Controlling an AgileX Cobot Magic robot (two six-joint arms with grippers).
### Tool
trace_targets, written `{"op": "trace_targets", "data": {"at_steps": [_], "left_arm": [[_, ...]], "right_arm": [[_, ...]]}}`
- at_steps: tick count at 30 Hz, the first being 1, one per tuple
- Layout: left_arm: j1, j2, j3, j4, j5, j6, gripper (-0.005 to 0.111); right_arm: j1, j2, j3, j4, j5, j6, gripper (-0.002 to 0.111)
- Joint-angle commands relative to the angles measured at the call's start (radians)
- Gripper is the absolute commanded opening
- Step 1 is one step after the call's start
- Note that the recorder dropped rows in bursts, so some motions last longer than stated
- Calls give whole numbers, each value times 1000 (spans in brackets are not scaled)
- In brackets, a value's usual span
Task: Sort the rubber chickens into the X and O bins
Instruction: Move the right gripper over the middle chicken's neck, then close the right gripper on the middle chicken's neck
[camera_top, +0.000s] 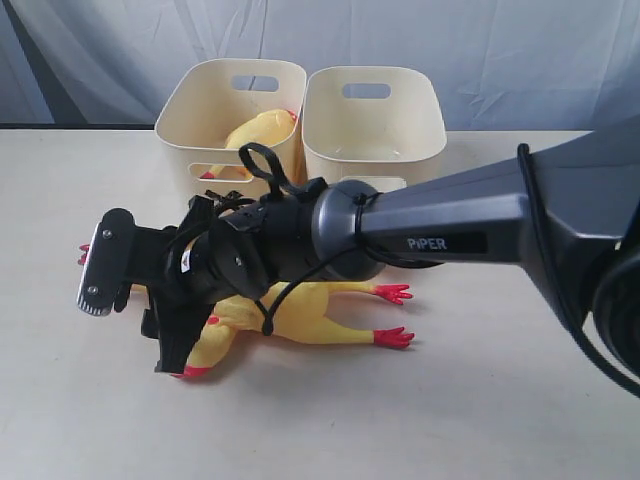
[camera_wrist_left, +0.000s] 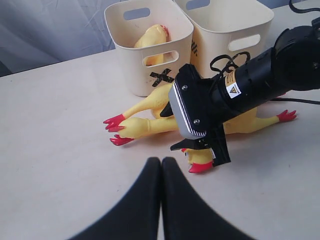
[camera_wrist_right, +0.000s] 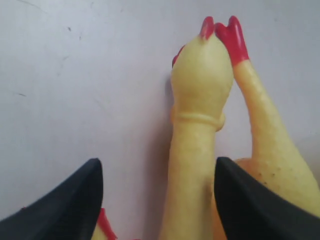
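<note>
The right arm (camera_top: 450, 235) fills the right and middle of the exterior view. The right gripper (camera_top: 178, 355) hangs at lower left over a chicken (camera_top: 300, 315) lying on the table (camera_top: 480, 420) at centre. Two tubs (camera_top: 190, 100) stand side by side at the top, and the left one holds a second chicken (camera_top: 258, 130). In the left wrist view the left gripper (camera_wrist_left: 161, 165) has its fingers pressed together on nothing. Beyond it a third chicken (camera_wrist_left: 145, 125) lies just beside the X-marked tub (camera_wrist_left: 132, 60). In the right wrist view the right gripper (camera_wrist_right: 159, 165) has its fingers wide apart, one on either side of the chicken's neck (camera_wrist_right: 187, 165).
</note>
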Motion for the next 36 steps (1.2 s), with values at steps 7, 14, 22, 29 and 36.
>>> {"op": "trace_targets", "data": {"at_steps": [7,14,22,29,36], "left_arm": [[0,-9,2,2,-5,-8,0],[0,-9,2,2,-4,-10,0],[0,-9,2,2,-4,-10,0],[0,-9,2,2,-4,-10,0],[0,-9,2,2,-4,-10,0]], "right_arm": [[-6,2,-6,-51,-45,2,61],[-6,23,-6,-53,-50,2,61],[-17,45,-6,-57,-59,2,61],[-23,51,-6,-57,-53,2,38],[-23,51,-6,-57,-48,2,10]]}}
